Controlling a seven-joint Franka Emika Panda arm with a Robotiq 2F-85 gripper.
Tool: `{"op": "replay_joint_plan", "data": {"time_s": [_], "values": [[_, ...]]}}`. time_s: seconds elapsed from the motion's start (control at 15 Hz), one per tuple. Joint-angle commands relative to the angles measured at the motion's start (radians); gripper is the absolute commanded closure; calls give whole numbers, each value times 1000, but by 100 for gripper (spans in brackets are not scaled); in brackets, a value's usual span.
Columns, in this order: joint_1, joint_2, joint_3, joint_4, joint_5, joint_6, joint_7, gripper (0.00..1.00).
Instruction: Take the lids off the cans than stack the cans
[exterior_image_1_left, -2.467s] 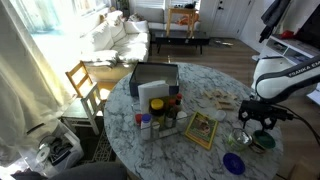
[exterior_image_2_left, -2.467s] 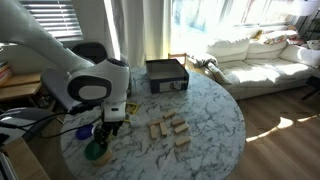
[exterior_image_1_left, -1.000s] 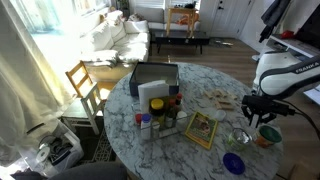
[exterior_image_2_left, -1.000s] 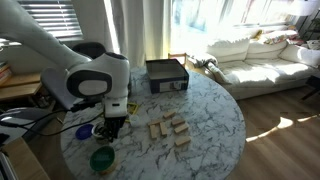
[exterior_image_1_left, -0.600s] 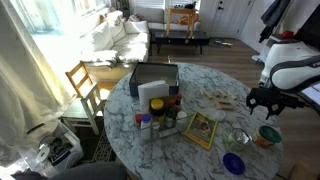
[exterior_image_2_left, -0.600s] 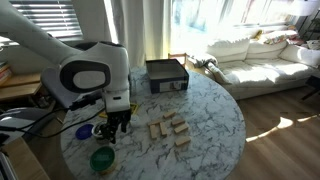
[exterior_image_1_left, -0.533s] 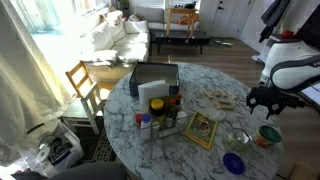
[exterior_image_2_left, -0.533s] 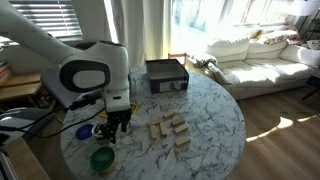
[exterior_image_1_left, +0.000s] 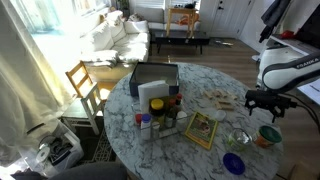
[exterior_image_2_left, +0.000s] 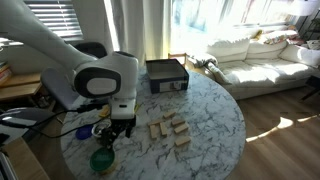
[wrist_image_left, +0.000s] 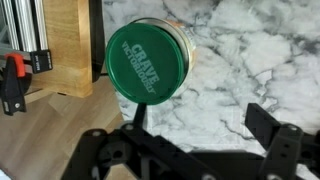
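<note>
Right side of an exterior view: gripper (exterior_image_1_left: 263, 111) above green lid (exterior_image_1_left: 268, 132); lower left of an exterior view: lid by table (exterior_image_2_left: 205, 112) rim; wrist view, upper centre: lid caps tan can (wrist_image_left: 190, 50), jaws wide apart, empty; advised: centre over lid, pinch rim, lift straight

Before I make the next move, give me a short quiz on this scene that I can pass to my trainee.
1. True or false: the gripper is shut on the green lid.
2. The loose lid lying flat on the table is: A red, B blue, C white.
3. Fill in: in the wrist view, the green lid sits on top of a tan ____.

Key: 1 false, the jaws stand open with nothing between them; 2 B; 3 can.
</note>
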Motion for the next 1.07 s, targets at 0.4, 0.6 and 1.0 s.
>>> {"op": "replay_joint_plan", "data": {"time_s": [0.4,0.6,1.0], "values": [[-41,165,-42,119,156,-115,-10,11],[-52,195,-46,135,210,-136,-20,26],[-62,210,-67,170,225,-207,-11,73]]}}
